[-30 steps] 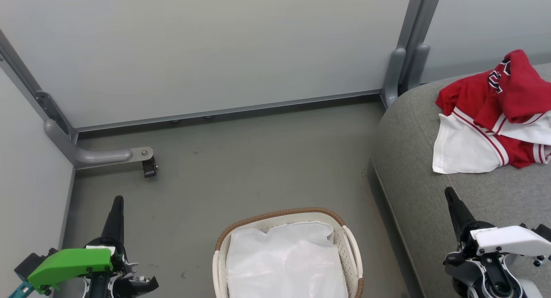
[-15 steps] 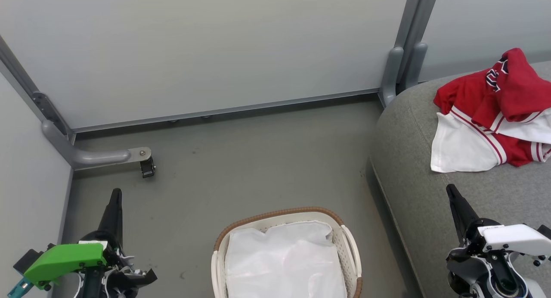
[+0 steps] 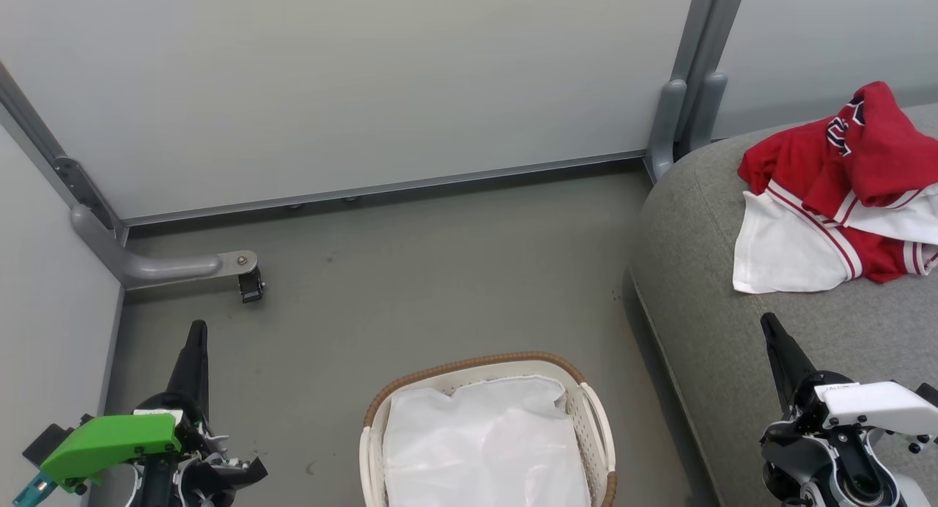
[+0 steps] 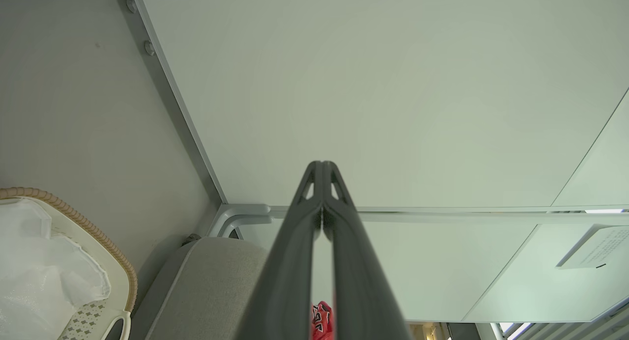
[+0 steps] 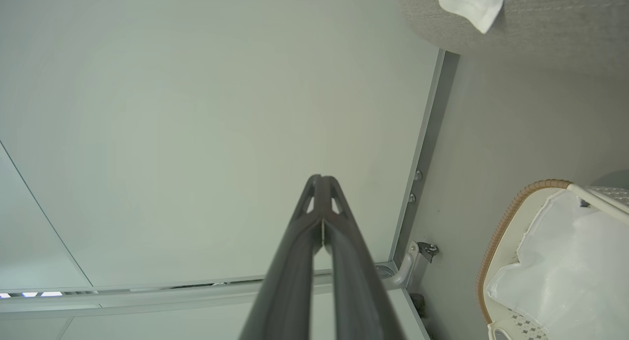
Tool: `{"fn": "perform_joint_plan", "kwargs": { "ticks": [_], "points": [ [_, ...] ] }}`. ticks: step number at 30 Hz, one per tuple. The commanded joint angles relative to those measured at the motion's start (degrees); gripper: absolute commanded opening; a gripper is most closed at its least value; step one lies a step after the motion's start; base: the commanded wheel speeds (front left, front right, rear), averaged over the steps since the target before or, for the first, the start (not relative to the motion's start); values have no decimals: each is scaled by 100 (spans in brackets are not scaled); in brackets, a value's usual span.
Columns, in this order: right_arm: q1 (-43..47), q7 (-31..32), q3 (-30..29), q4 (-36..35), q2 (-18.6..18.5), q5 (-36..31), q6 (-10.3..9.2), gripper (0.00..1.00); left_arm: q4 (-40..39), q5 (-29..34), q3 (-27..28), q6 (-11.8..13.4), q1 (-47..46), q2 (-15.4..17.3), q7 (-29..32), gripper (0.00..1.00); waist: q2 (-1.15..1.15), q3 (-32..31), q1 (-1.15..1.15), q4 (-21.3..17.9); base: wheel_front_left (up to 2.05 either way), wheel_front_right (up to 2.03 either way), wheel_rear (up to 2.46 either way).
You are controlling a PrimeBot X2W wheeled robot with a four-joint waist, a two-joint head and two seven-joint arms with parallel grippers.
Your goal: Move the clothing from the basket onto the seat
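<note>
The red-and-white clothing [image 3: 843, 192] lies bunched on the grey seat [image 3: 703, 272] at the right; a scrap of its red [image 4: 322, 320] shows between the fingers in the left wrist view. The white basket [image 3: 595, 419] with its brown rim stands on the floor at bottom centre, holding just a white sheet [image 3: 484, 448]. My left gripper [image 3: 196, 330] is shut and empty, left of the basket. My right gripper [image 3: 767, 322] is shut and empty, over the seat's front part, below the clothing. The basket [image 5: 506, 232] also appears in the right wrist view.
Pale partition walls [image 3: 366, 82] close the back and left. A grey bracket with a caster [image 3: 249, 283] sits on the floor at the left. A grey post [image 3: 689, 104] stands beside the seat. Bare floor [image 3: 440, 272] lies between basket and wall.
One second ago the whole picture sat slightly lower and to the right, so the camera shifted. Since half a second ago nothing has visibly moved.
</note>
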Motion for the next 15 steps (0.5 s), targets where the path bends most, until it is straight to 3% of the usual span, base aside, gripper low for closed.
{"fn": "perform_joint_plan", "kwargs": {
  "ticks": [1, 15],
  "points": [
    [-47, 40, -24, -9, -7, -4, 0, 0, -11, -18, 15, -34, -64, 33, 22, 0, 18, 0, 0, 0, 0, 0, 0],
    [-49, 45, -40, -7, 3, -24, 0, 0, -11, -18, 14, -34, -64, 33, 21, 0, 18, 0, 0, 0, 0, 0, 0]
  ]
}}
